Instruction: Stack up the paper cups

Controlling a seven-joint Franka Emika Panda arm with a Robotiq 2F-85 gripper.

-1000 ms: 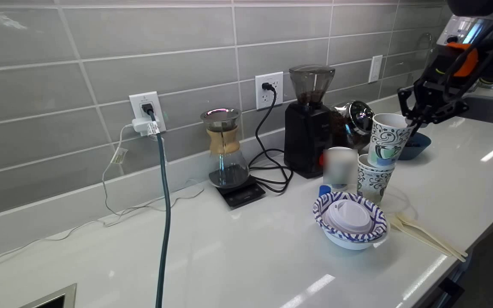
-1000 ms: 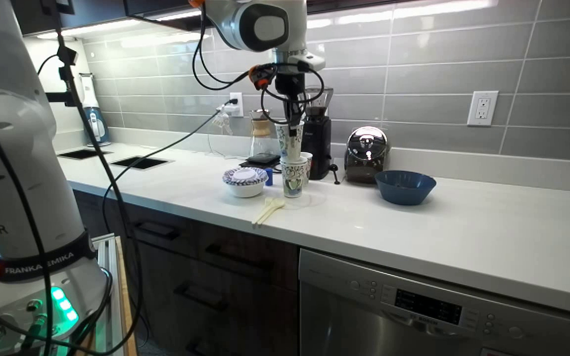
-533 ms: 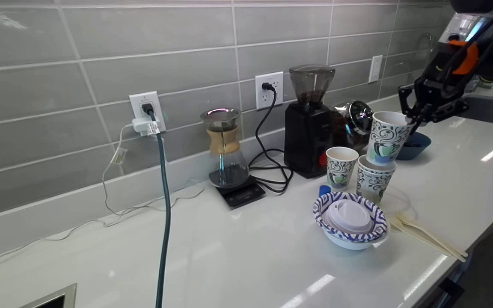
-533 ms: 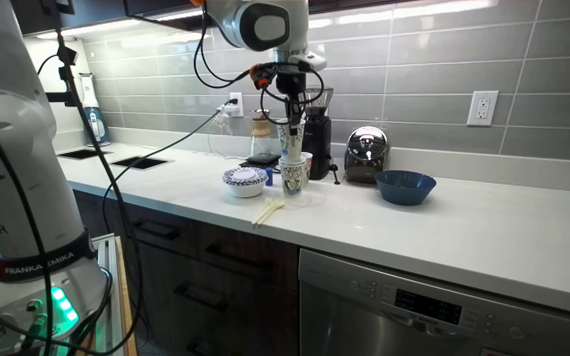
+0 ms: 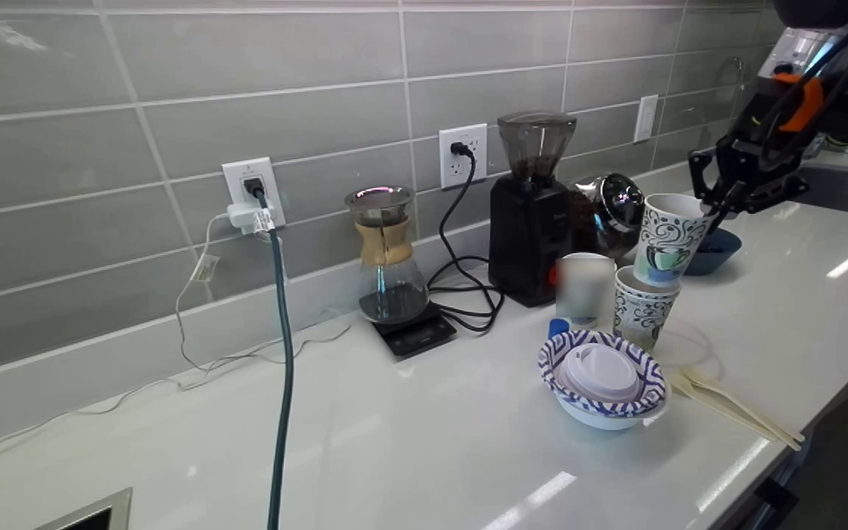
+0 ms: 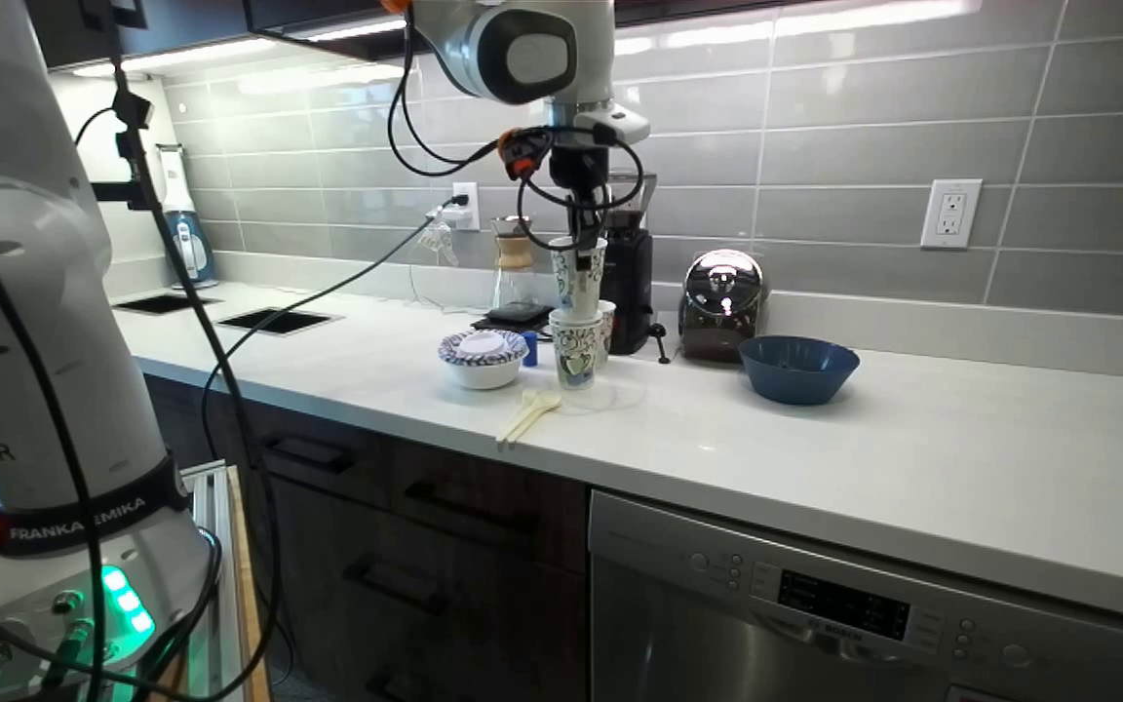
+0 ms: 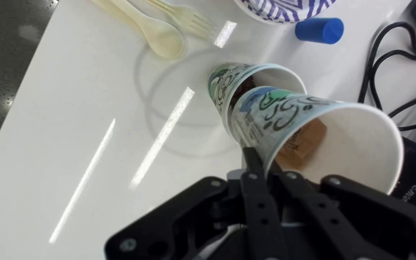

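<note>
My gripper (image 7: 264, 162) is shut on the rim wall of a patterned paper cup, one finger inside and one outside. This held cup (image 5: 663, 243) leans slightly, with a brown packet inside in the wrist view (image 7: 287, 112). Its base is at the mouth of a second cup (image 5: 641, 316) on the counter; I cannot tell how deep. That lower cup (image 7: 224, 81) has a doubled-looking rim and reddish-brown contents. A third cup (image 5: 584, 291) stands beside it, partly blurred, and also shows behind it in an exterior view (image 6: 606, 331). My gripper also shows in both exterior views (image 5: 715, 217) (image 6: 583, 255).
A blue-and-white bowl (image 5: 623, 408) holding a white lid stands close to the cups. A blue cylinder (image 7: 320, 30) and pale utensils (image 7: 164, 39) lie near. The black grinder (image 5: 531, 235), coffee jar (image 6: 722, 307) and dark blue bowl (image 6: 800, 370) stand around.
The held cup and gripper rise slightly, then come down a little, and shift slightly right in both exterior views. The grip on the cup stays. The third cup stays in place.
</note>
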